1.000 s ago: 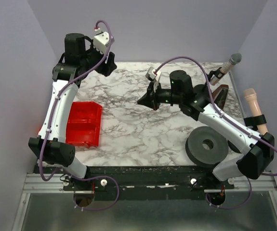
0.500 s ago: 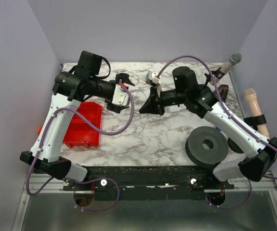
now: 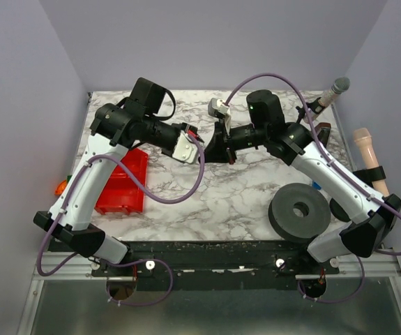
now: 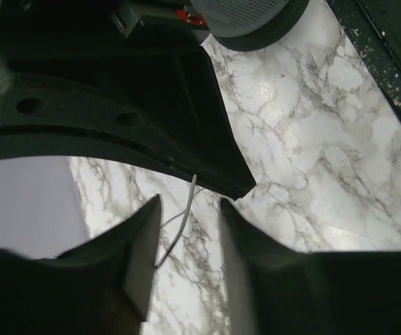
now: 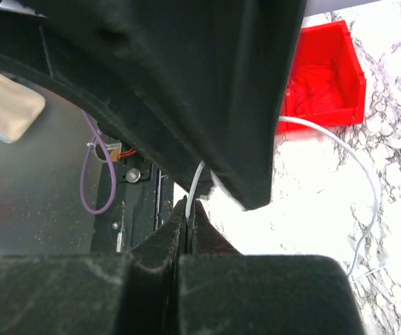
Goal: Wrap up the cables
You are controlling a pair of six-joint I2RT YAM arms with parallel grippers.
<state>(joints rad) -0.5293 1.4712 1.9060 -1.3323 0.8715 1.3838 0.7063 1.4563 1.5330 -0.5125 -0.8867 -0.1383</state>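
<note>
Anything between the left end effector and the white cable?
Nothing: the left wrist view shows the white cable bare inside the open left end effector.

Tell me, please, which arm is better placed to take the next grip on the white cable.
Left, I think. The left gripper is open and the white cable shows between its fingers, so it could close there. The right gripper is shut on the cable.
</note>
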